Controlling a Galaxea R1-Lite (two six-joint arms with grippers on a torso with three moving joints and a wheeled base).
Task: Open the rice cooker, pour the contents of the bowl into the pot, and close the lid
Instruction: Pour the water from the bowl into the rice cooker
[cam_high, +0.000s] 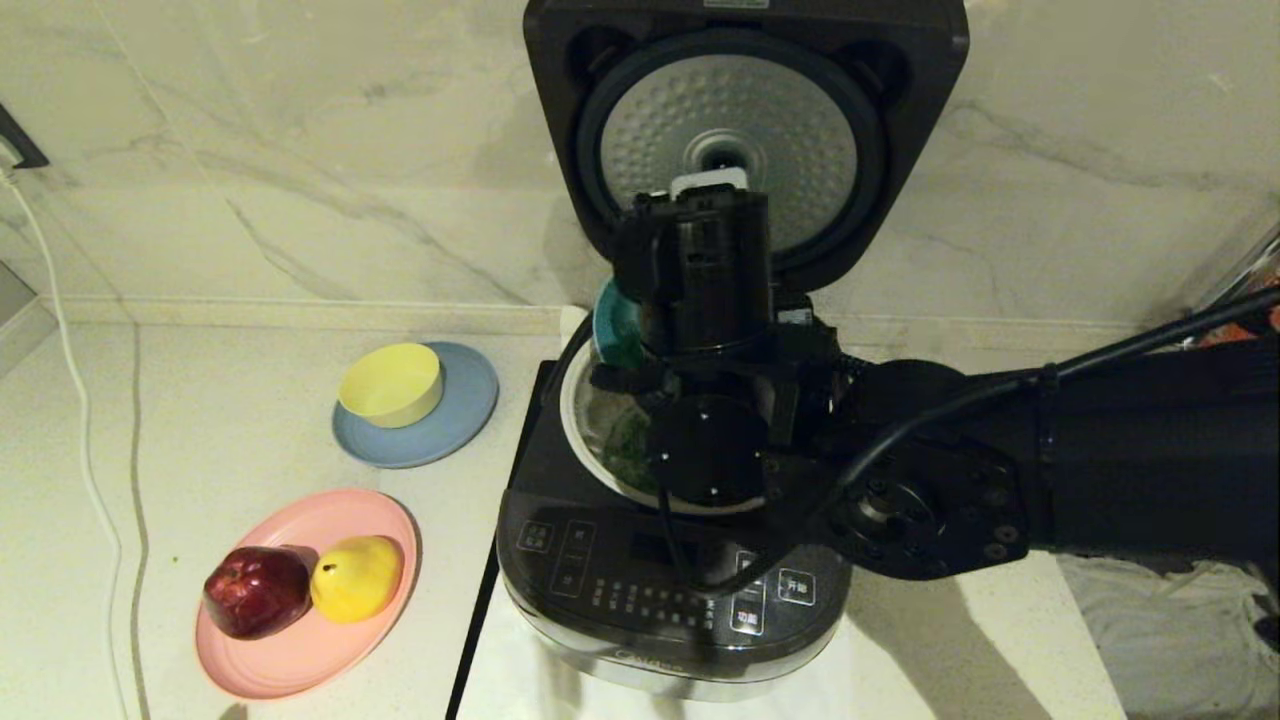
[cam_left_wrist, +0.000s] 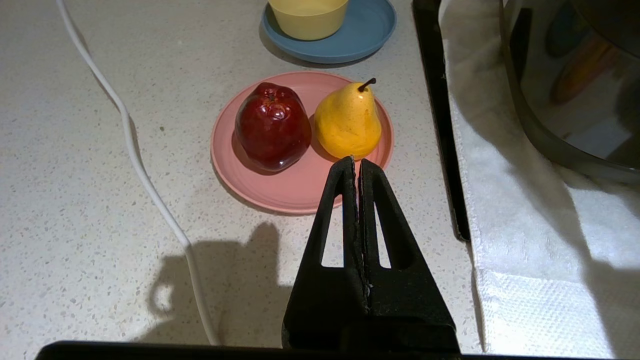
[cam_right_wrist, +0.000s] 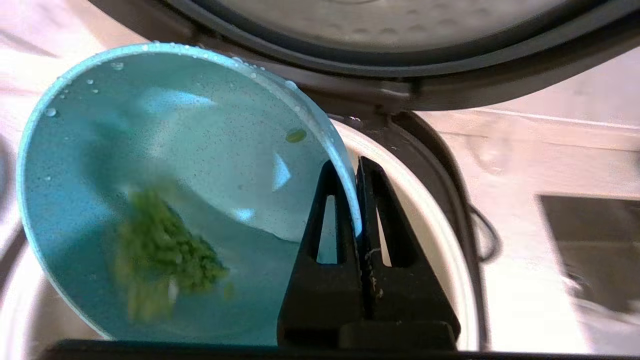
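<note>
The black rice cooker (cam_high: 660, 590) stands open, its lid (cam_high: 745, 140) upright with the dimpled silver plate facing me. My right gripper (cam_right_wrist: 350, 167) is shut on the rim of the teal bowl (cam_right_wrist: 165, 165), which is tipped steeply over the cream pot (cam_right_wrist: 440, 235). Green chopped contents (cam_right_wrist: 165, 250) slide down the bowl's inner wall. In the head view the bowl (cam_high: 615, 325) peeks out behind my right wrist, and green bits (cam_high: 628, 445) lie in the pot (cam_high: 575, 400). My left gripper (cam_left_wrist: 356, 161) is shut and empty, hovering near the pink plate.
A pink plate (cam_high: 300, 640) holds a red apple (cam_high: 258, 590) and a yellow pear (cam_high: 358, 577). Behind it a yellow bowl (cam_high: 392, 383) sits on a blue-grey plate (cam_high: 470, 410). A white cord (cam_left_wrist: 140, 165) runs along the counter's left. A white towel (cam_left_wrist: 540, 250) lies under the cooker.
</note>
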